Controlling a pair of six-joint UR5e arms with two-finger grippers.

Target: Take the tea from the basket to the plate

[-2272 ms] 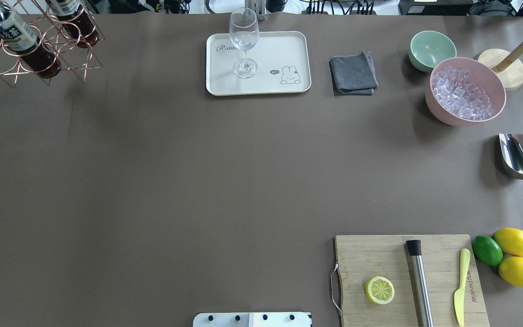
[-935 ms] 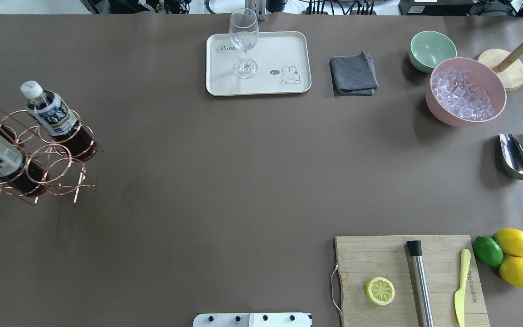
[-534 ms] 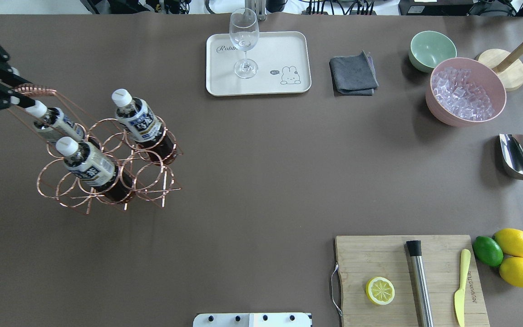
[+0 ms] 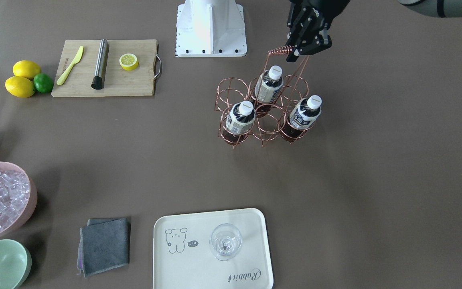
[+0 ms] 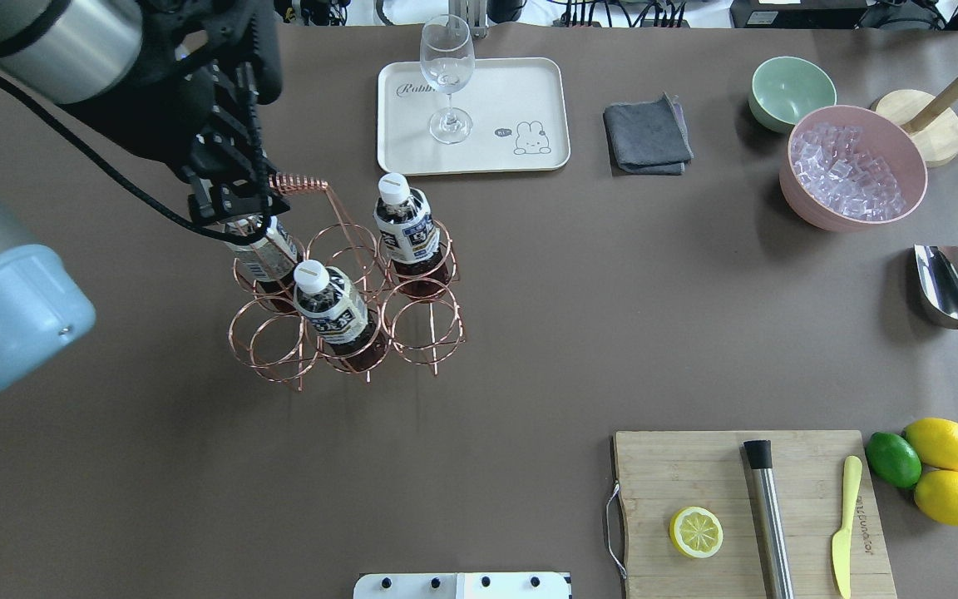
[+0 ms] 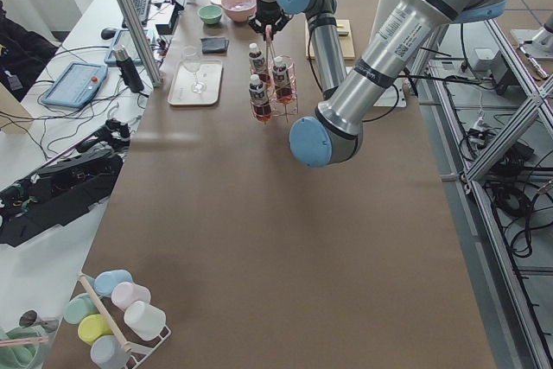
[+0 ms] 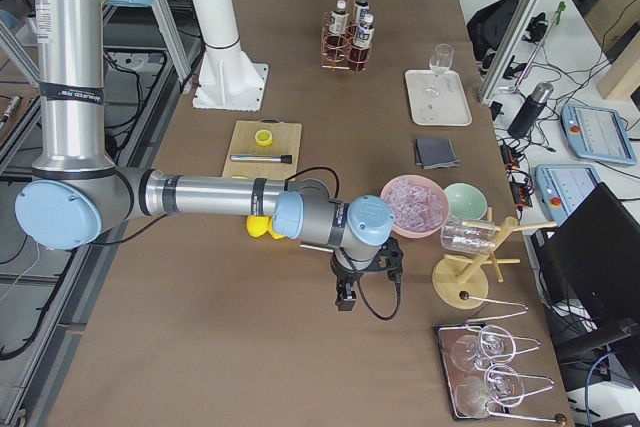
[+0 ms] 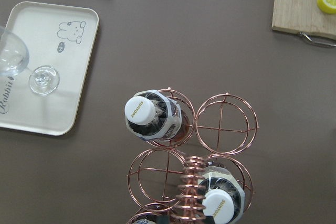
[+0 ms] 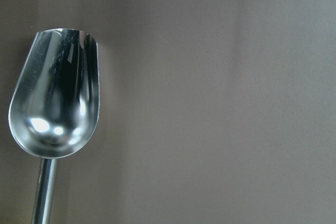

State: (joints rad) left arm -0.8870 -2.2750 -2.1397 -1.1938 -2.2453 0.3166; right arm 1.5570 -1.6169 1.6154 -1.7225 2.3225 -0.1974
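Observation:
A copper wire basket holds three tea bottles with white caps: one on the side toward the plate, one in front and one partly under the gripper. My left gripper is shut on the basket's coiled handle, above the bottles. I cannot tell whether the basket touches the table. The cream plate lies at the far middle with a wine glass on it. My right gripper shows only in the exterior right view; it is open.
A grey cloth, a mint bowl and a pink bowl of ice lie right of the plate. A steel scoop lies at the right edge. A cutting board with lemon half, steel tool and knife is front right.
The basket with its three bottles has moved from the far left to left of the table's middle. My left arm, holding the handle, has come into the overhead view.

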